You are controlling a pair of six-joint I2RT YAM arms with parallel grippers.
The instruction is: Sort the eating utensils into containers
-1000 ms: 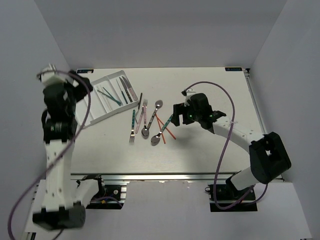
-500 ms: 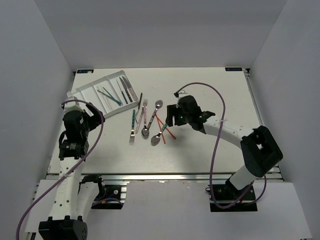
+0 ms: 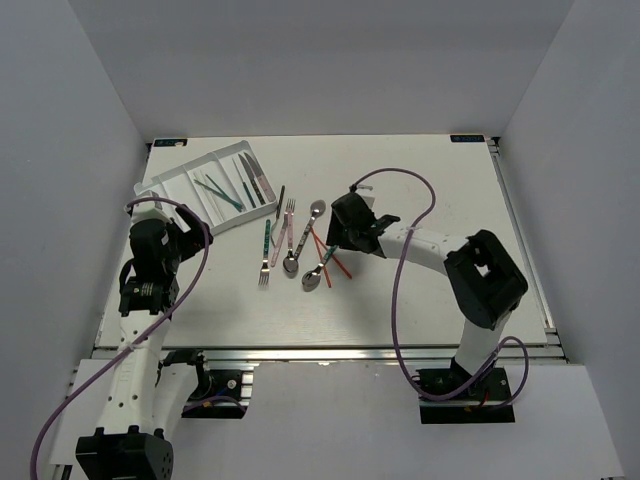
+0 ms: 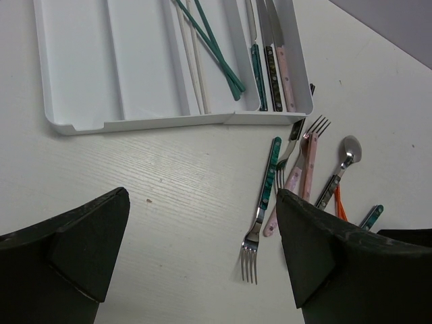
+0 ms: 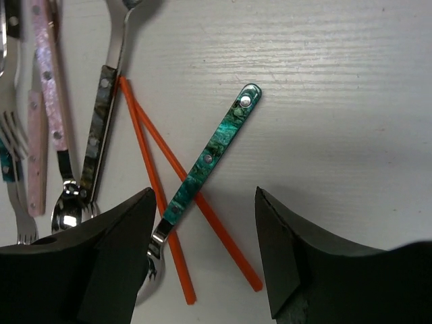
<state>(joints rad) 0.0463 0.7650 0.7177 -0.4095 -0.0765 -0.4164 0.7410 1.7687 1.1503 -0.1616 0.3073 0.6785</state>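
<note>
Your right tool hangs with jaws partly open over the teal-handled spoon. The spoon crosses two orange chopsticks on the worktop, on the side of the loose pile away from the white tray. Your left tool is spread open too, gripping nothing, above the worktop just beside the tray. In the tray's compartments lie teal chopsticks and three utensils.

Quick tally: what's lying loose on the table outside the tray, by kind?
Forks: 3
Spoons: 3
Orange chopsticks: 2
Total: 8
</note>
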